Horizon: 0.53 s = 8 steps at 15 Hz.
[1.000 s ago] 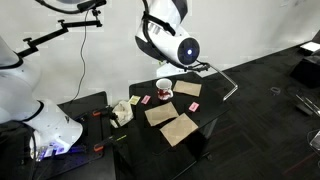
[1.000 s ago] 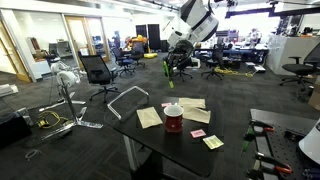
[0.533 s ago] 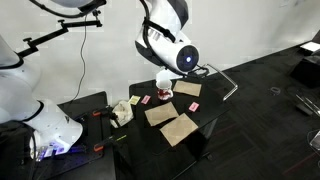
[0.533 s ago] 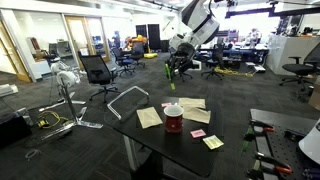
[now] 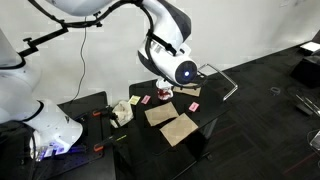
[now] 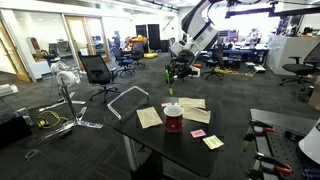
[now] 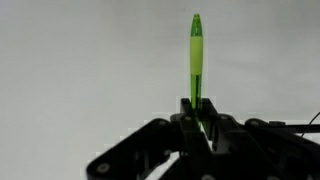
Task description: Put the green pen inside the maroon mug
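My gripper (image 7: 197,118) is shut on the green pen (image 7: 196,55), which sticks straight out from between the fingers against a blank pale background. In an exterior view the gripper (image 6: 178,67) hangs well above the black table with the green pen (image 6: 168,73) in it. The maroon mug (image 6: 174,119) stands upright near the middle of the table, white inside, below and in front of the gripper. In an exterior view the arm's wrist (image 5: 183,70) covers only the top of the mug (image 5: 162,93).
Brown paper sheets (image 5: 178,128) (image 6: 149,117) and small pink and yellow notes (image 6: 213,142) lie on the black table (image 5: 205,122). A crumpled pale object (image 5: 122,110) sits at one table end. Office chairs (image 6: 97,72) and a metal frame (image 6: 128,95) stand on the floor beyond.
The arm has lowered and turned with the pen still gripped, and its wrist now covers only the top of the mug in one exterior view. The table objects have not moved.
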### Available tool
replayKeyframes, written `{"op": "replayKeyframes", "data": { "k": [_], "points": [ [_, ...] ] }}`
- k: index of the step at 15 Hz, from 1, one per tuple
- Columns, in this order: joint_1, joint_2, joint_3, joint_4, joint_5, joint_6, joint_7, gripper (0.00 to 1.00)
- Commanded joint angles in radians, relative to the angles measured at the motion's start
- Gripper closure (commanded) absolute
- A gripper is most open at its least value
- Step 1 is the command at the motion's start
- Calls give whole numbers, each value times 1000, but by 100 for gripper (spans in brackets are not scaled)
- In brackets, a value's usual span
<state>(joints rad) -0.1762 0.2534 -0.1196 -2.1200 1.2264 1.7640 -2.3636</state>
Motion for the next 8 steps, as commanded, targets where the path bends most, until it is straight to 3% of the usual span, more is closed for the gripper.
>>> {"op": "replayKeyframes", "data": {
  "k": [1, 8],
  "points": [
    [-2, 31, -9, 0, 41, 20, -52, 96],
    [-23, 87, -28, -3, 68, 17, -83, 96]
  ]
}}
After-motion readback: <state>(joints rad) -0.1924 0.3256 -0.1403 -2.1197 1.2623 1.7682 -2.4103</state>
